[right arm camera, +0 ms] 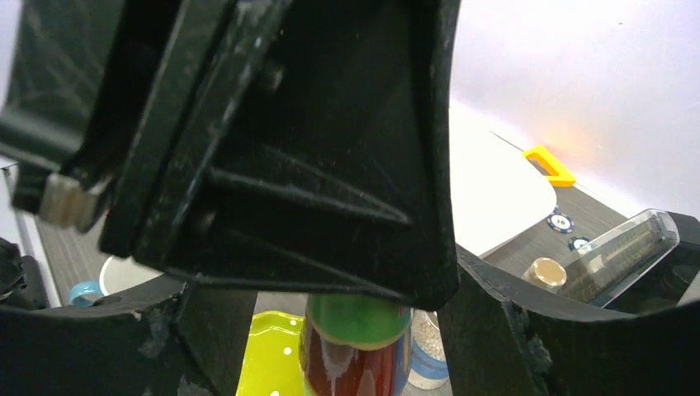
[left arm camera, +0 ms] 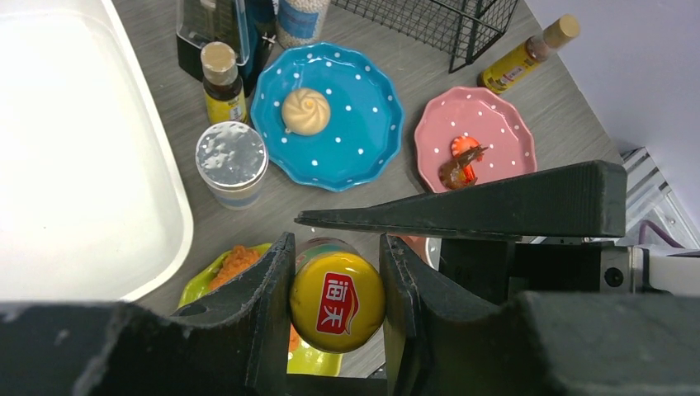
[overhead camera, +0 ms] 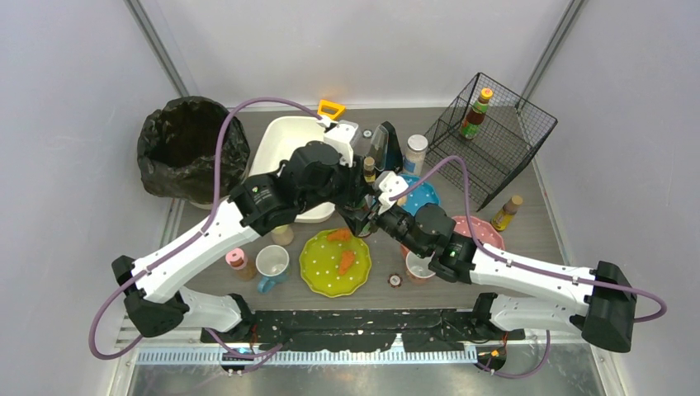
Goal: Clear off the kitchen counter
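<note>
My left gripper is shut on the yellow lid of a sauce jar and holds it above the green plate. My right gripper is open, its fingers either side of the same jar's dark red body with gaps on both sides. One of its fingers crosses the left wrist view just past the jar. In the top view both grippers meet over the middle of the kitchen counter, at about the jar.
White tub and black bin stand at the back left. A wire basket at the back right holds a bottle. Blue plate, pink plate, mugs, jars and bottles crowd the counter.
</note>
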`<state>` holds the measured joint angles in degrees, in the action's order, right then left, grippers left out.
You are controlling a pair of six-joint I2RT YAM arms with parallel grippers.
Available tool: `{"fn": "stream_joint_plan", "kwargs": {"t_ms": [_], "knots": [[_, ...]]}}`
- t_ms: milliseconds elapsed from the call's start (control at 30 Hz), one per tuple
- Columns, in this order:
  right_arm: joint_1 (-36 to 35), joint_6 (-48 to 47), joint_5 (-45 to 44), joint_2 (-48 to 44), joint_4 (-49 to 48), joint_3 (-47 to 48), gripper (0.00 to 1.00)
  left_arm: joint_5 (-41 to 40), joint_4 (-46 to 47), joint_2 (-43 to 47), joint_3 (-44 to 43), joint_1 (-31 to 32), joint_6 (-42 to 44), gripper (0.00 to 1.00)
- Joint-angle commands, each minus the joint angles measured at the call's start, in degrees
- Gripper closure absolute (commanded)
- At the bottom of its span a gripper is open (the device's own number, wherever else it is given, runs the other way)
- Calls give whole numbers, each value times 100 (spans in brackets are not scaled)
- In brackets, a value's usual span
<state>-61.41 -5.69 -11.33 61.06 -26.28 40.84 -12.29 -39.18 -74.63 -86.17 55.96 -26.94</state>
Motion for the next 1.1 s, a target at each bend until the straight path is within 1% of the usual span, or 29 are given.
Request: {"fn": "stream_joint_plan", "kwargs": {"t_ms": [0,67,200,233,267,333,367,400,467,500,533,667,733,800,833,867,900,967,1067], "knots": [[-51,-10,-347,74,-412,271,25,-148,984,120,-306,110,-213,100],[-55,22,-445,91,-446,237,29,-204,1035,127,-273,134,-261,100],[-51,56,-517,125,-449,171,42,-284,1197,213,-136,151,-332,100],[-53,67,-527,128,-440,155,50,-289,1223,233,-108,152,-331,100],[-55,77,-552,118,-415,149,54,-291,1232,245,-95,149,-337,100],[-60,103,-566,73,-406,106,72,-291,1209,256,-95,150,-308,100],[-57,115,-573,31,-389,90,77,-299,1199,265,-93,151,-288,100],[-61,119,-568,-23,-366,88,87,-300,1187,277,-94,150,-260,100],[-52,109,-575,-87,-309,92,94,-326,1175,309,-93,149,-198,97],[-55,102,-579,-108,-264,91,94,-326,1167,333,-92,149,-153,94],[-55,99,-575,-161,-233,100,95,-345,1162,365,-99,150,-105,86],[-56,71,-568,-358,-70,104,95,-564,1157,586,-109,152,199,50],[-56,69,-557,-471,32,111,95,-730,1150,750,-133,137,403,27],[-56,68,-555,-576,146,146,95,-922,1097,928,-167,107,589,10],[-56,60,-563,-608,261,158,95,-1005,1058,1037,-189,81,683,4],[-60,31,-572,-664,324,200,95,-1089,999,1141,-200,32,771,1],[-58,15,-605,-687,466,220,95,-1182,942,1254,-214,-14,857,0],[-49,-65,-740,-780,679,303,95,-1387,848,1540,-144,-138,1032,0],[16,-248,-1100,-874,1005,490,94,-1705,837,2193,303,-422,1228,1]]}}
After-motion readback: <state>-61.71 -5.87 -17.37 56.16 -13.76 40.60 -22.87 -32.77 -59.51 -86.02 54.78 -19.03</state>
